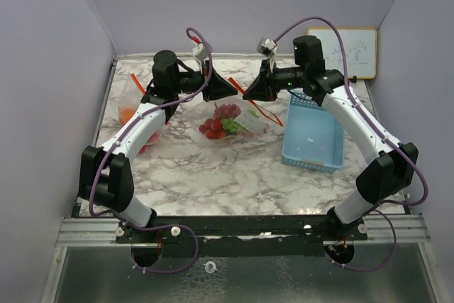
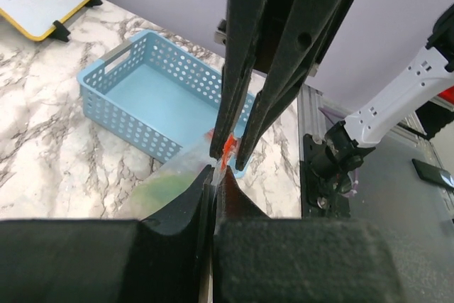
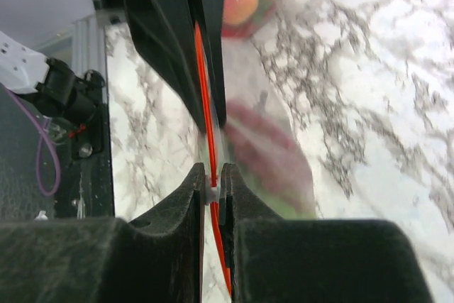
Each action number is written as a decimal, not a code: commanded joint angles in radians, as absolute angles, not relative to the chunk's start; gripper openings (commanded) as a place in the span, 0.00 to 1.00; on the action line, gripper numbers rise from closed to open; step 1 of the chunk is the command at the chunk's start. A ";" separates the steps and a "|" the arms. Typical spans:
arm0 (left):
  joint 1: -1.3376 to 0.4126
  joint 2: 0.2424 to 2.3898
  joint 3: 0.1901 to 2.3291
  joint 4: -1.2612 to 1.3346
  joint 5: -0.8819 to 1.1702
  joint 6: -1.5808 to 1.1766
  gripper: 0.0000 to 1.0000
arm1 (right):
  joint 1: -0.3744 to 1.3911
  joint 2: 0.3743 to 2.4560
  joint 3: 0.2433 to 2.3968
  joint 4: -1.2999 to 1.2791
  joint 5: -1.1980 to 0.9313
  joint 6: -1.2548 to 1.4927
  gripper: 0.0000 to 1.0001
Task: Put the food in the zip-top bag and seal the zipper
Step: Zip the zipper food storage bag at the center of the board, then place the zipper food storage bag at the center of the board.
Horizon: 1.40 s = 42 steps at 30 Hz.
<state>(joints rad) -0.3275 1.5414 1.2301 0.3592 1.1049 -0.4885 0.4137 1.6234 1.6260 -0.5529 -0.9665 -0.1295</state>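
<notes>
Ok so from where I'm standing the filling part looks pretty much done. The blue basket (image 1: 316, 129) has nothing in it afaict, and the food (image 1: 216, 127) is inside the zip-top bag (image 1: 237, 124), which sits on the bench (image 1: 213, 175) just left of the basket.

What's left is the seal, imo. Both arms meet above the bag, a bit behind the basket's far left corner. Left gripper (image 2: 215, 175) has its jaws pinched tight on the red zipper (image 3: 210, 140), and right gripper (image 3: 213, 193) has its jaws clamped narrow on the same strip, nose to nose w/ the other one. Can't tell how much of the zipper is actually pressed shut. A stretch of it trails off toward the basket and looks unhandled, so prob not finished.

Looks-wise the bag is clear, floppy and crinkly, w/ its top edge lifted. Thru it you see small red fruits, a purple grape bunch and smth green.

Also an orange blob (image 1: 128, 113) far left of the basket, under the left arm. Loose food or a 2nd bag? Idk, too small to tell.
</notes>
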 commanded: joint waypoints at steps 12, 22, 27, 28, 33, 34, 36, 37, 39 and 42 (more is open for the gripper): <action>-0.215 1.518 1.349 0.149 0.826 -0.358 0.00 | 0.394 1.435 1.231 -0.540 -0.189 -0.028 0.08; -0.210 1.541 1.391 0.100 0.807 -0.384 0.00 | 0.392 1.452 1.202 -0.631 0.157 0.033 0.04; -0.189 1.546 1.396 0.067 0.801 -0.396 0.00 | 0.392 1.447 1.222 -0.621 0.078 0.037 0.13; -0.183 1.554 1.404 0.051 0.797 -0.419 0.00 | 0.392 1.438 1.230 -0.611 0.056 0.046 0.23; -0.163 1.627 1.519 -0.180 0.743 -0.430 0.48 | 0.392 1.416 1.299 -0.580 -0.022 0.091 0.62; -0.163 1.626 1.533 -0.219 0.700 -0.415 0.52 | 0.392 1.417 1.315 -0.584 -0.024 0.097 0.66; -0.163 1.608 1.544 -0.267 0.590 -0.403 0.68 | 0.393 1.425 1.351 -0.601 -0.022 0.105 0.75; -0.163 1.600 1.550 -0.289 0.527 -0.403 0.76 | 0.393 1.431 1.370 -0.610 -0.016 0.111 0.82; -0.163 1.588 1.562 -0.336 0.415 -0.407 0.87 | 0.392 1.438 1.401 -0.623 -0.012 0.121 0.90; -0.162 1.572 1.561 -0.380 0.265 -0.427 0.96 | 0.392 1.439 1.422 -0.620 -0.012 0.138 1.00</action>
<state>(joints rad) -0.1593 1.6150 1.5391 -0.2577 0.5411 -0.4171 0.3916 1.4399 1.3724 -0.5987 -0.0231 0.1043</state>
